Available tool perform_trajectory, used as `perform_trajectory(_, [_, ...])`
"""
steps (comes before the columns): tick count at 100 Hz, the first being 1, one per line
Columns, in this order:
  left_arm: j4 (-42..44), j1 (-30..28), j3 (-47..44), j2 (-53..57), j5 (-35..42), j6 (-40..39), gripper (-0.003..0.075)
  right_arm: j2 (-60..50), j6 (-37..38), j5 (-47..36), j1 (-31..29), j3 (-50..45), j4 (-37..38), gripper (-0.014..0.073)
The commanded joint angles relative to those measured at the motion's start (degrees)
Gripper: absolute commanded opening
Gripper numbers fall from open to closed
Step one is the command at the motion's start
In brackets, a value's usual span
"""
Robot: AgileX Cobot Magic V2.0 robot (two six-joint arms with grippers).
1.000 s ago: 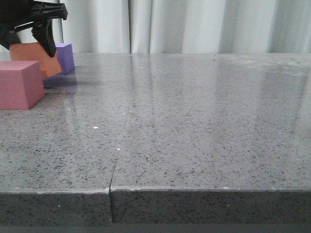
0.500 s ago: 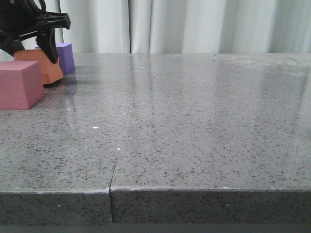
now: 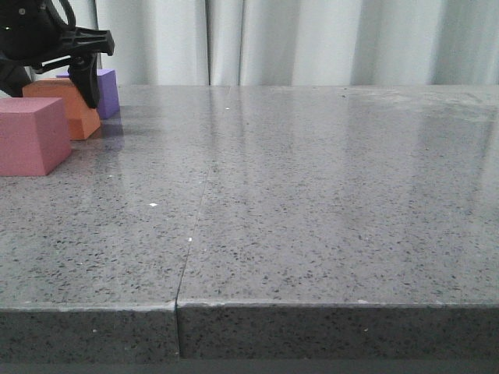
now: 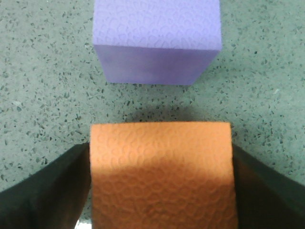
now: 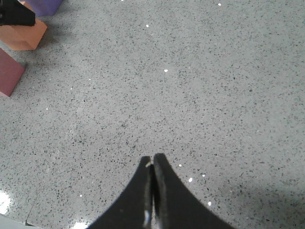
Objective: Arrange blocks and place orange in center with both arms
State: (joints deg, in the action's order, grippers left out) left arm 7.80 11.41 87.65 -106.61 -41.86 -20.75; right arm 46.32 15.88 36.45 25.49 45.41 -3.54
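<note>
Across the whole front view a grey speckled stone table (image 3: 312,195) is spread, with a thin seam seen running from its near edge toward the back, and pale curtains (image 3: 312,39) are hung behind it. At the far left of the table the three foam cubes are gathered. The pink-red cube (image 3: 30,136) is set nearest the camera and is cut off by the frame's left edge. Behind it and slightly to the right the orange cube (image 3: 70,105) is seen resting on the table, and the purple cube (image 3: 105,91) is placed just behind that, near the curtains. In the left wrist view a narrow strip of table is shown between the orange cube (image 4: 161,171) and the purple cube (image 4: 157,40), so the two are near but apart. The orange cube is thus flanked by the pink-red one in front and the purple one behind.

The left gripper (image 3: 47,74) is lowered over the orange cube; in the left wrist view its black fingers (image 4: 47,191) are pressed against the cube's two opposite sides, so the cube is pinched between them.

The right gripper (image 5: 152,167) is held above bare table, well apart from the cubes, with its fingertips pressed together and nothing between them.
</note>
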Motion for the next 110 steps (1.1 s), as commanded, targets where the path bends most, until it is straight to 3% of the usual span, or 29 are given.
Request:
perform_trajectory(1, [0.09, 0.03, 1.35, 2.98, 2.08, -0.69, 0.0526, -0.3, -0.48, -3.47, -0.2, 1.55, 0.31, -0.0057])
perform_trajectory(56, [0.53, 0.52, 1.24, 11.71, 2.19, -0.69, 0.0513, -0.3, -0.48, -3.47, -0.2, 1.55, 0.31, -0.0057])
perform_trajectory(68, [1.02, 1.22, 0.41, 14.56, 2.19, -0.69, 0.0398, -0.3, -0.48, -3.47, -0.2, 1.55, 0.31, -0.0057])
perform_trajectory(92, [2.61, 1.78, -5.75, 22.86, 3.28, -0.58, -0.0011, -0.3, -0.48, -3.47, -0.2, 1.55, 0.31, -0.0057])
perform_trajectory(110, [4.64, 1.78, -13.64, 32.31, 5.6, -0.58, -0.002, -0.3, -0.48, -3.47, -0.2, 1.55, 0.31, -0.0057])
